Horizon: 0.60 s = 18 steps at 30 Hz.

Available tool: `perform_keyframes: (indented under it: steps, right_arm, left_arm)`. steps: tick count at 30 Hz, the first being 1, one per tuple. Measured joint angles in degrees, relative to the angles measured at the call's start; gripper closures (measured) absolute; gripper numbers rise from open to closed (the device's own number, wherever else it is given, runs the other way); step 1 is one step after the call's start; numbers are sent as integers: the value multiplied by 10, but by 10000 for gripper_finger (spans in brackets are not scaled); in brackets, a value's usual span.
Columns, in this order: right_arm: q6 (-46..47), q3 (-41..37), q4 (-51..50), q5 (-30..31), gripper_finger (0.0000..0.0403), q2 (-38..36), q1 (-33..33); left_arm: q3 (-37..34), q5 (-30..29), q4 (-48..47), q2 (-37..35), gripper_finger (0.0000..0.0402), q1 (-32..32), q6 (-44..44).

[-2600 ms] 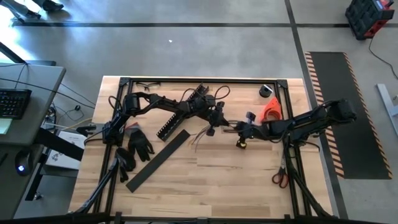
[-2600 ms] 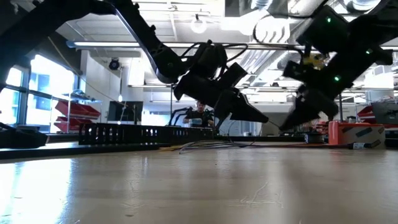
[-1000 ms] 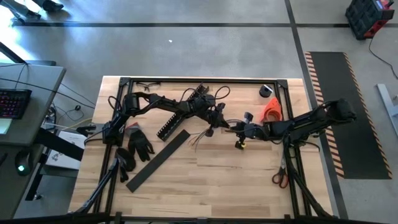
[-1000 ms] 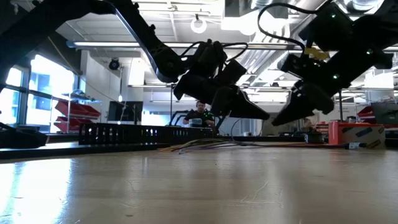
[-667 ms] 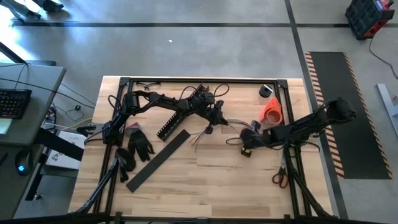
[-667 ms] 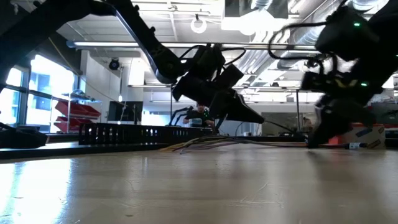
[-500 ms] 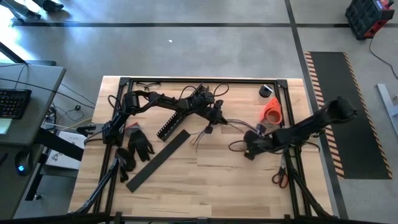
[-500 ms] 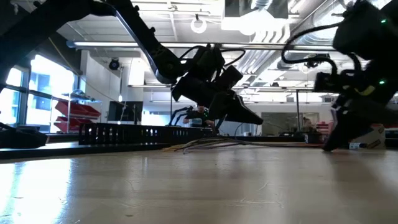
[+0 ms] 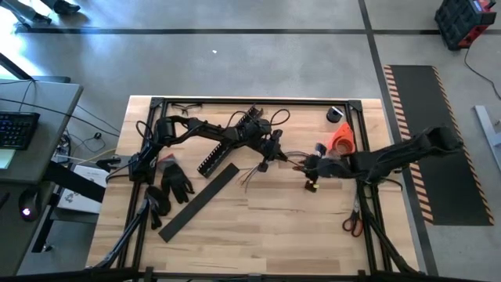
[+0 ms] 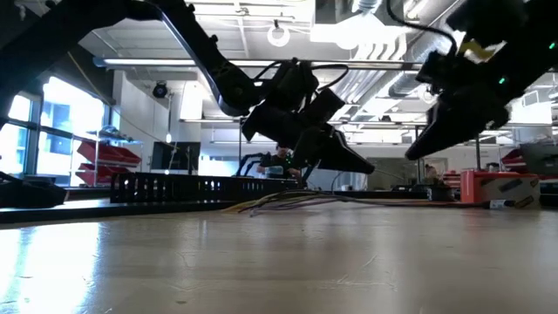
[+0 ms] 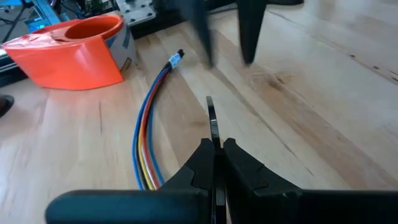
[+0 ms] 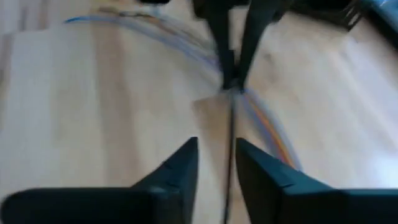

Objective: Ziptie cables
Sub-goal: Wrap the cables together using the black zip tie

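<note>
Nearest the front edge of the table (image 9: pixel 297 235), wide bare wood with lots of room to move. A little farther in, a flat black strip (image 9: pixel 200 202) lying slantwise on the left side. Red-handled scissors (image 9: pixel 351 224) close to the right edge, by the black frame. Past the strip, black gloves (image 9: pixel 177 182) near the left edge. In the middle of the table, both grippers tip to tip, near each other but apart. Left gripper (image 11: pixel 214 146) reaching in from the left, pinched shut on a thin dark strip (image 11: pixel 211 115) poking out past its tips. Right gripper (image 12: pixel 214 155) reaching in from the right, fingers spread, with that thin strip running through the gap. Cables (image 11: pixel 146 140) flat on the wood just beside the left gripper's tips, curving away between the two arms, one end close beside the orange tub (image 11: pixel 68 43). Behind the left arm, a long black slotted channel (image 9: pixel 227 139), tilted. Farthest back, a dark tape roll (image 9: pixel 335 114) tight against the far frame bar, near the right corner.
</note>
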Motion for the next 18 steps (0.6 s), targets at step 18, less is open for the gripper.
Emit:
perform_keyframes:
  steps: [18]
  right_arm:
    - [-107, -17, 255, -12, 306, 177, -61]
  left_arm:
    - [0, 1, 7, 0, 401, -1, -5]
